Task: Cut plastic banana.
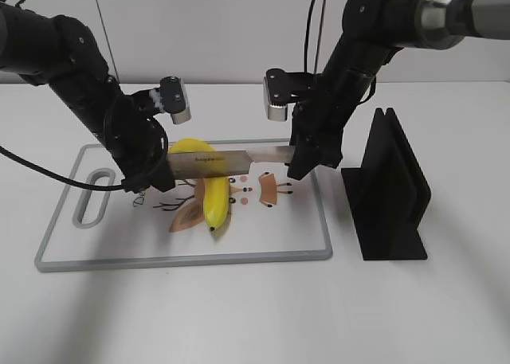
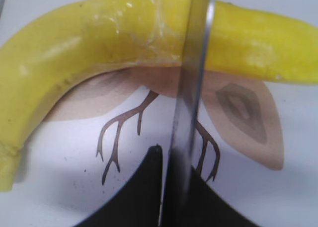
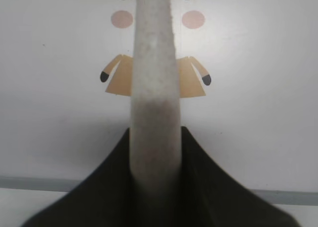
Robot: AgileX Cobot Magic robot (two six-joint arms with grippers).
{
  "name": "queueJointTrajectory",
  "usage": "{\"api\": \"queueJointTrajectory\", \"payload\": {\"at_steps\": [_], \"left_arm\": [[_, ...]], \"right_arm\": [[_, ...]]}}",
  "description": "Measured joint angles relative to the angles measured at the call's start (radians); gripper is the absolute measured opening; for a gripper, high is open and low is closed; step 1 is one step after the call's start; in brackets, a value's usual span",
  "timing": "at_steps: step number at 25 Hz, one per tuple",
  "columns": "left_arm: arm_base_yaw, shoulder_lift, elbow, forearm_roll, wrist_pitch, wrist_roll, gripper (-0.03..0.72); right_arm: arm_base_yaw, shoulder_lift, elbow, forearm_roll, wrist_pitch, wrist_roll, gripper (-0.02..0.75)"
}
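1. The plastic banana (image 1: 213, 190) is laid on the cutting board (image 1: 64, 256).
2. The knife (image 1: 227, 163) is clamped by the right gripper (image 1: 300, 163), blade across the banana.
3. The blade's far end is gripped by the left gripper (image 1: 153, 173), beside the banana.

Banana (image 1: 213, 198) on cutting board (image 1: 64, 256), knife (image 1: 223, 164) across it (mid-length), stand (image 1: 390, 193) right

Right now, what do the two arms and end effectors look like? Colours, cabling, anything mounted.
Both arms are matte black with chunky rounded joints. The right arm has a silver-grey metallic upper segment and black cables looping above it; a black cable trails from the left arm onto the table. Each wrist carries a small grey-and-black camera box. The end effector fingers are black.
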Motion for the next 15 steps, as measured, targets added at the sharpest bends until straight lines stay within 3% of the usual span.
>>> {"api": "queueJointTrajectory", "payload": {"at_steps": [15], "left_arm": [[-0.002,-0.143,0.016,0.009,0.063,-0.016,-0.001]], "right_arm": [[0.014,-0.147,0.011,-0.032,0.047,0.02,0.17]]}}
